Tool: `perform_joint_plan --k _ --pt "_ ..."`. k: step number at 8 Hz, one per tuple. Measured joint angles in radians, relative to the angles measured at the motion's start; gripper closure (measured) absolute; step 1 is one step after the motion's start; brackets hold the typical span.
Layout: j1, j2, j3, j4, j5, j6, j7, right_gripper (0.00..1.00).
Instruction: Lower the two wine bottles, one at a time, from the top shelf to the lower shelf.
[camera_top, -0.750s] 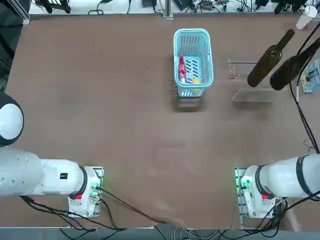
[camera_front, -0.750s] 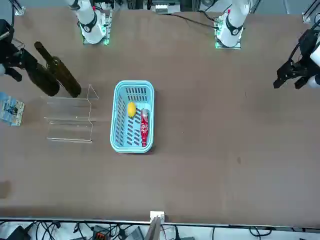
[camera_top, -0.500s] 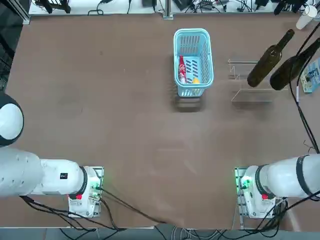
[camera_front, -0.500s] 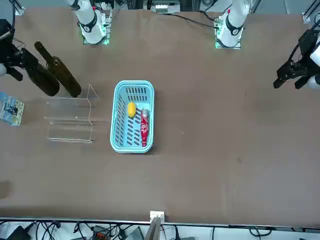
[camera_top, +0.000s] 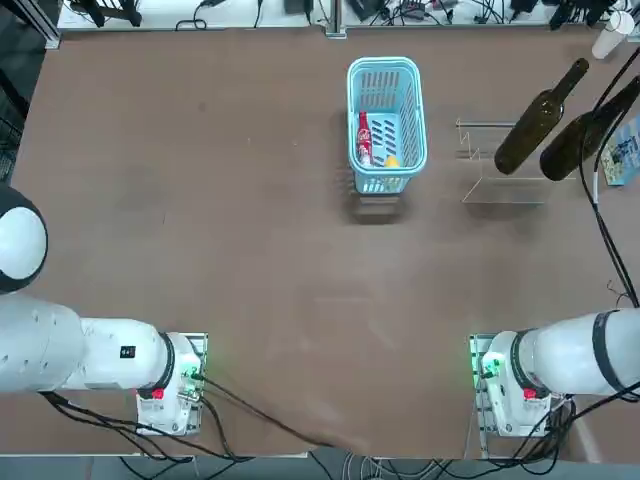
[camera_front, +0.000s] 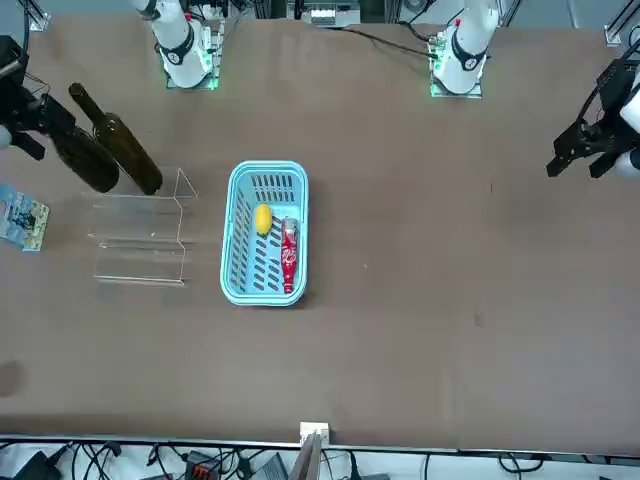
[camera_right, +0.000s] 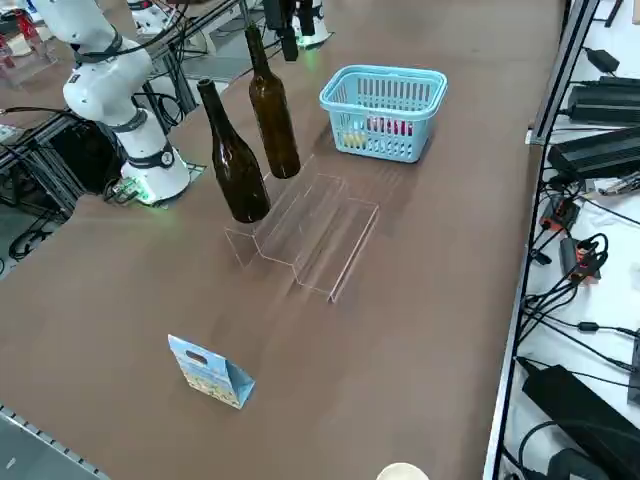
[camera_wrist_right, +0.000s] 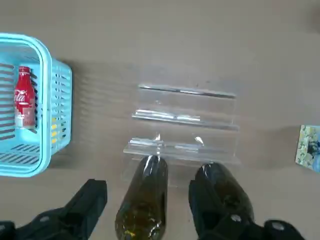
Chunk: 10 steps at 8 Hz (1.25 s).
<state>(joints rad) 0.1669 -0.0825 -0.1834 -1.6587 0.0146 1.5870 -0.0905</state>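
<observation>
So nothing lowered yet: both wine bottles (camera_right: 234, 155) (camera_right: 272, 104) stood on the top shelf (camera_right: 275, 228), lower shelf (camera_right: 335, 238) bare, my right end effector (camera_wrist_right: 150, 205) open beside the bottles.

Two bottles (camera_right: 236, 155) (camera_right: 273, 105) stand upright side by side on the top step (camera_right: 262, 228) of the clear stand, the lower step (camera_right: 325, 236) in front of them. A basket (camera_top: 386, 123) sits to the stand's left, holding a small bottle (camera_top: 364, 138). The right gripper (camera_wrist_right: 150, 210) hovers beside the bottles.
</observation>
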Motion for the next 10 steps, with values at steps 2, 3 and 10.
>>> perform_joint_plan --k 2,3,10 --pt "-0.003 -0.009 0.031 0.000 -0.002 -0.070 0.011 0.00" --pt "-0.002 -0.019 0.054 0.000 -0.007 -0.099 0.027 0.00" --pt "-0.009 -0.141 0.074 -0.125 -0.030 -0.141 0.037 0.11"
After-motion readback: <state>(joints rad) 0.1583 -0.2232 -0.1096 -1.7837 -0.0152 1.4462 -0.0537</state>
